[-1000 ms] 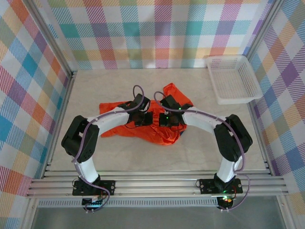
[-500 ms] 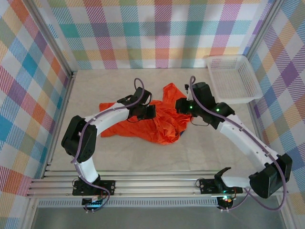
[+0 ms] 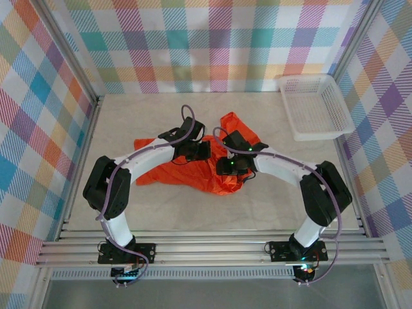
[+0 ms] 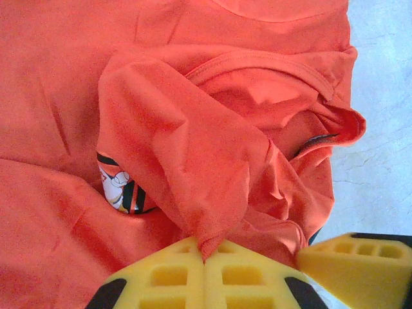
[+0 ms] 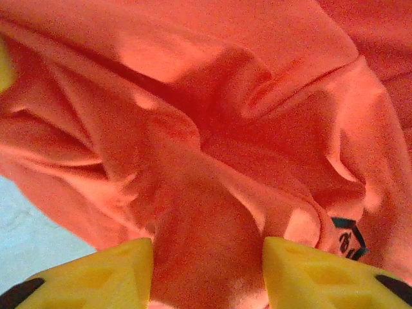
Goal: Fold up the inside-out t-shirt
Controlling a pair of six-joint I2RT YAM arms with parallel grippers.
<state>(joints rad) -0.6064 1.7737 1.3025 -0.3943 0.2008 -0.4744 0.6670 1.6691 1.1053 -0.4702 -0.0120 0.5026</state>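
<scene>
The inside-out t-shirt is seen bunched in a heap directly beneath both grippers. No fold has been laid, so nearly the whole task is judged left. A ridge of cloth is pinched by the left gripper, with the chest print peeking out just beyond its tips. The right gripper is seen with jaws apart, and a hump of fabric between them is not visibly clamped.
</scene>
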